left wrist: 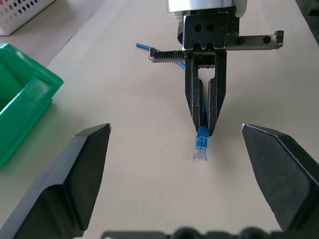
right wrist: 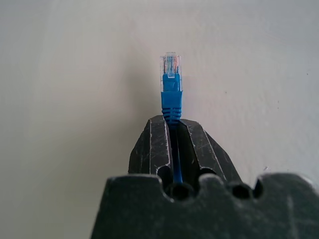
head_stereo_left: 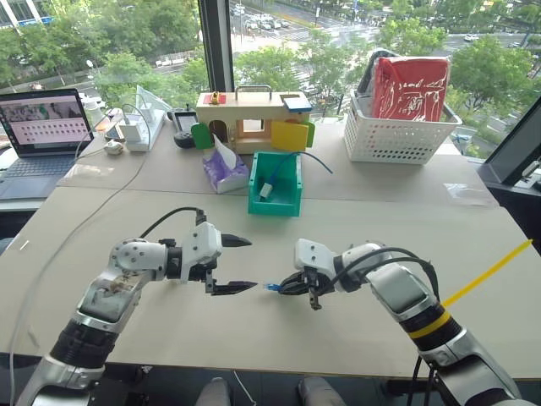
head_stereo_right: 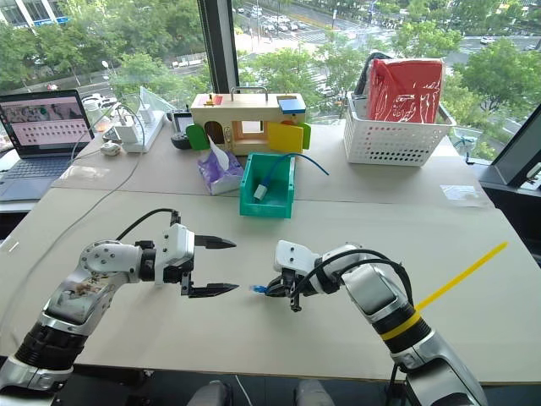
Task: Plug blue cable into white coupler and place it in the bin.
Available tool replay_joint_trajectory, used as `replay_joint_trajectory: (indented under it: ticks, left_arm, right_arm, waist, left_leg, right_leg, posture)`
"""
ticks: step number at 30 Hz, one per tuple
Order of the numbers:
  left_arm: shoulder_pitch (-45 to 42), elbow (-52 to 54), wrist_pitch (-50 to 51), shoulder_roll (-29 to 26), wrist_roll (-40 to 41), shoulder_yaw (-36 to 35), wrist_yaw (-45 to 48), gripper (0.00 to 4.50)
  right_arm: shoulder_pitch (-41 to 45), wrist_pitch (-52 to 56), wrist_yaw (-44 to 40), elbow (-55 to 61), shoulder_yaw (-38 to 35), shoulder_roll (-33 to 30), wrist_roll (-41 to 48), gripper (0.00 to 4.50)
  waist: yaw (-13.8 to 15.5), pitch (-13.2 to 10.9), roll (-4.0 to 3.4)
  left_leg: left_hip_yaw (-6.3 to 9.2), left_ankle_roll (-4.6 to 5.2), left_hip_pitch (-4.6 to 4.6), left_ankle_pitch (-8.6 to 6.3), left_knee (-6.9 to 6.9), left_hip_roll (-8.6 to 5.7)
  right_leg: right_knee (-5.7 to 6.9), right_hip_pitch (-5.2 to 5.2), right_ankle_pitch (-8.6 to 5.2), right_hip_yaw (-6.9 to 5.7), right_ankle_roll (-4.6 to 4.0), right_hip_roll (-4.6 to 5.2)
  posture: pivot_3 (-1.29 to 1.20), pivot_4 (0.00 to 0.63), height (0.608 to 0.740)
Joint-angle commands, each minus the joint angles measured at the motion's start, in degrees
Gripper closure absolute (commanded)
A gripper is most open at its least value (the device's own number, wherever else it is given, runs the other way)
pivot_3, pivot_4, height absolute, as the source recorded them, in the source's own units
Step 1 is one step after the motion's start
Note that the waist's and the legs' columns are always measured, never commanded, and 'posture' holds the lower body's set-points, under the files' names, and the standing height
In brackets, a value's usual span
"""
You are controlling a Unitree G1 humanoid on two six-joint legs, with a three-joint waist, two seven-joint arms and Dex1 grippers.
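My right gripper [head_stereo_left: 283, 288] is shut on the blue cable [left wrist: 201, 147] just behind its clear plug [right wrist: 171, 74], holding it low over the table with the plug pointing at my left gripper. My left gripper [head_stereo_left: 251, 264] stands wide open a short way to the left, higher than the plug, with nothing between its fingers. A bit of the cable [left wrist: 144, 47] trails behind the right gripper. The teal bin [head_stereo_left: 287, 203] sits farther back at the table's middle. In it lies a white coupler [head_stereo_left: 265, 189] with another blue cable [head_stereo_left: 313, 157] arching over its wall.
A white lattice basket [head_stereo_left: 397, 135] with a red bag stands at the back right. A wooden toy house [head_stereo_left: 249, 118] and a purple tissue pack [head_stereo_left: 224, 169] sit behind and left of the bin. A laptop [head_stereo_left: 42, 127] is at far left; a yellow rod [head_stereo_left: 490, 271] at right.
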State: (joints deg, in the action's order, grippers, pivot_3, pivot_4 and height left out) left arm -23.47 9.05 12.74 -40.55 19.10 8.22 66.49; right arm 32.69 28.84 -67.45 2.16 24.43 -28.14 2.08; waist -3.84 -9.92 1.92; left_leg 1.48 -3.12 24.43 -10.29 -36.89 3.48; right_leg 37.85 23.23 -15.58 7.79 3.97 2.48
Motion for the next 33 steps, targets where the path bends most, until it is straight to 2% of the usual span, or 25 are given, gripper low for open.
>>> replay_joint_trajectory:
  ticks: [1,2,8,16,22,26,33]
  left_arm:
    - [-1.63,0.53,-0.32,0.18,-0.12,0.86,1.57,0.00]
    - [-2.05,0.43,-0.21,0.23,-0.20,1.51,2.13,0.00]
    - [-5.45,-3.20,-2.27,1.86,-3.15,5.35,4.07,0.00]
    - [-9.54,-12.63,-9.77,4.14,-10.36,11.52,7.77,0.00]
    - [-10.87,-16.48,-14.66,6.11,-15.91,15.29,7.98,0.00]
    - [-11.53,-16.80,-12.79,7.24,-19.49,17.30,6.66,0.00]
    - [-10.19,-15.16,-7.97,5.96,-21.81,19.21,8.47,0.00]
  right_arm:
    - [-0.58,0.36,-0.16,1.71,-0.89,-0.01,2.18,4.04]
    - [-0.58,1.45,-0.12,2.61,-1.96,-0.40,3.13,3.56]
    - [-0.77,5.95,0.30,6.93,-10.93,-4.82,9.19,1.62]
    - [-1.42,10.01,4.07,14.36,-20.48,-9.68,15.48,1.62]
    - [-2.09,12.98,9.16,17.79,-22.34,-10.47,16.52,1.62]
    - [-2.75,15.05,11.09,19.83,-22.63,-11.15,17.27,1.62]
    - [-3.37,15.57,11.75,20.28,-23.34,-14.52,18.49,1.62]
  waist:
    - [-0.17,0.00,0.00]
    - [-0.16,0.00,0.00]
    - [0.16,-0.01,0.01]
    - [0.23,-0.02,0.00]
    - [0.38,-0.02,0.01]
    - [0.48,-0.02,0.01]
    - [0.81,-0.02,0.01]
  left_leg:
    - [0.00,0.00,0.00,0.00,0.00,0.00]
    - [0.01,0.00,-0.01,0.00,0.00,0.00]
    - [0.03,0.00,0.04,0.00,-0.01,-0.02]
    - [0.07,0.03,0.06,-0.02,0.02,-0.01]
    - [0.09,0.03,0.12,-0.02,0.00,-0.02]
    - [0.10,0.03,0.15,-0.02,0.00,-0.03]
    - [0.10,0.03,0.14,-0.02,0.00,-0.03]
  right_leg:
    - [0.02,0.00,-0.01,0.00,-0.01,0.00]
    - [0.03,0.00,-0.01,0.00,-0.01,0.00]
    - [0.03,0.00,-0.02,-0.02,-0.03,0.02]
    - [0.01,0.03,-0.04,-0.09,-0.12,0.00]
    - [0.02,0.04,-0.04,-0.10,-0.12,0.01]
    - [0.01,0.05,0.02,-0.10,-0.21,0.01]
    - [0.01,0.04,0.00,-0.11,-0.19,0.02]
  posture:
    - [0.00,0.150,0.714]
    - [0.00,0.150,0.714]
    - [0.00,0.150,0.714]
    - [0.00,0.150,0.714]
    - [0.00,0.150,0.714]
    - [0.00,0.150,0.714]
    - [0.00,0.150,0.714]
